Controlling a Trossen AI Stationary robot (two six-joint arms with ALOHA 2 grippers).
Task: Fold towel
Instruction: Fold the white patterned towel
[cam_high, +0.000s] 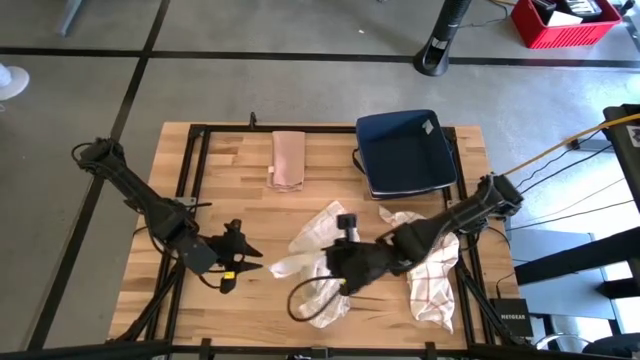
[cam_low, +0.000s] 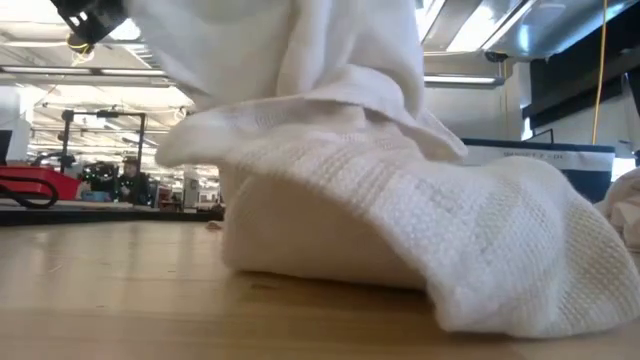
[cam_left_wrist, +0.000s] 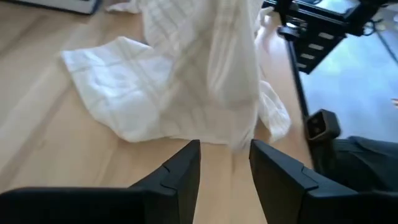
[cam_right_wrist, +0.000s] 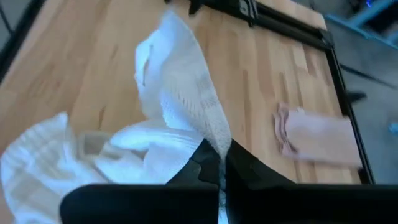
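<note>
With only the right gripper (cam_right_wrist: 221, 163) clenched on the white towel (cam_high: 318, 245) and the left gripper (cam_left_wrist: 224, 163) released beside it, the cloth may slump and bunch on the tabletop (cam_high: 230, 170).

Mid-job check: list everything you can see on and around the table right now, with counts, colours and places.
white towel: one, white, crumpled at table centre front, pinched by the right gripper
checked towel: one, white with a faint check, bunched at the right front
folded towel: one, tan-pink, at the table's far edge, left of the tray
tray: one, dark blue, far right of the table
table: one, light wood with a black frame
crate: one, red, on the floor beyond the table
left gripper: one, dark, open and empty, left front
right gripper: one, dark, shut on the white towel
</note>
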